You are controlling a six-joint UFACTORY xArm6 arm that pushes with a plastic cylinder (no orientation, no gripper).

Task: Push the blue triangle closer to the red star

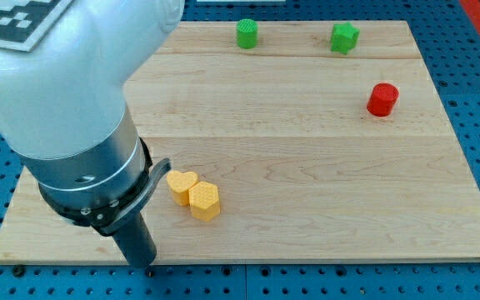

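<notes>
Tip: my tip point(146, 265) rests at the tabletop point(307, 192) bottom-left edge, left of and below the blocks.
Tool: rod only; grasp state cannot be told.
Yellow blocks: yellow heart point(181, 187) touching yellow hexagon point(205, 201).
Red cylinder point(382, 99): the view's right.

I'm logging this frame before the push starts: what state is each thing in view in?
my tip: on the board's lower left edge, touching no block.
yellow heart: touching the yellow hexagon.
green cylinder: alone.
green star: alone.
red cylinder: alone.
Blue triangle, red star: not visible.
</notes>
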